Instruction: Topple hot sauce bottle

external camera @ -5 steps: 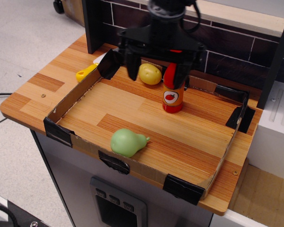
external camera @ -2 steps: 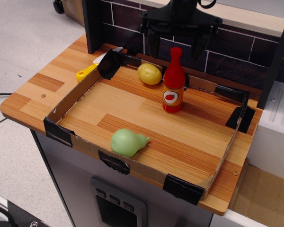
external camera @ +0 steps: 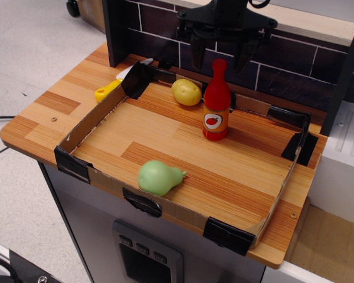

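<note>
Still upright: hot sauce bottle (external camera: 216,100) in the tray (external camera: 82,128), just right of the yellow potato (external camera: 186,92). Hand (external camera: 220,57) spread wide, grasping nothing, above its cap. Risks sliding it or knocking the potato.

A second ago the hand (external camera: 222,59) was at about the same height, around the hot sauce bottle (external camera: 216,104), with its fingers on both sides of the neck. Now the hand is above the bottle's cap, fingers spread apart, not touching it. In the last moment it stayed at about the same height.
</note>
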Available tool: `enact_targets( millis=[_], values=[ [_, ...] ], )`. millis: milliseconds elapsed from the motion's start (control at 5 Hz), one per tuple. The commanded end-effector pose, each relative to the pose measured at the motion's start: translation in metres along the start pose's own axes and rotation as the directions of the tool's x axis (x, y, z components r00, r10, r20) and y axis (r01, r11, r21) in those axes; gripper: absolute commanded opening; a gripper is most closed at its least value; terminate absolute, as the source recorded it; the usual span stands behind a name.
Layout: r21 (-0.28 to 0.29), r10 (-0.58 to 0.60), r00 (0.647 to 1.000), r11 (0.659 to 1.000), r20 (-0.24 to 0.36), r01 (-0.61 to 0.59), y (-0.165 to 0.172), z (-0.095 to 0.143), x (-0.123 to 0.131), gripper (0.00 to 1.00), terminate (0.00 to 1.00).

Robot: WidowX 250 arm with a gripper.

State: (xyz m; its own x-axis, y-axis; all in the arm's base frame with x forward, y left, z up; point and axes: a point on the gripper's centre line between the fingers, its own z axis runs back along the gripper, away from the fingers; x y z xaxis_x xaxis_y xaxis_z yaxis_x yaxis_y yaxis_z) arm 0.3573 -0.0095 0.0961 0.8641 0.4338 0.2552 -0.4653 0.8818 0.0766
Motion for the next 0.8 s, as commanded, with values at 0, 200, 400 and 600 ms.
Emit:
enact_targets(
  millis=[0, 200, 400, 600],
  values=[
    [0.026, -0.047, 0.999, 0.999, 0.010, 0.046, -0.007, 0.000, 0.003, 0.00, 0.00],
    [0.022, -0.033, 0.999, 0.999, 0.014, 0.033, -0.010, 0.005, 0.002, 0.00, 0.00],
    [-0.023, 0.128, 0.975, 0.992, 0.181, -0.125, -0.012, 0.019, 0.001, 0.00, 0.00],
    [-0.096, 0.101, 0.961, 0.992, 0.258, -0.079, -0.022, 0.032, -0.009, 0.00, 0.00]
  ],
)
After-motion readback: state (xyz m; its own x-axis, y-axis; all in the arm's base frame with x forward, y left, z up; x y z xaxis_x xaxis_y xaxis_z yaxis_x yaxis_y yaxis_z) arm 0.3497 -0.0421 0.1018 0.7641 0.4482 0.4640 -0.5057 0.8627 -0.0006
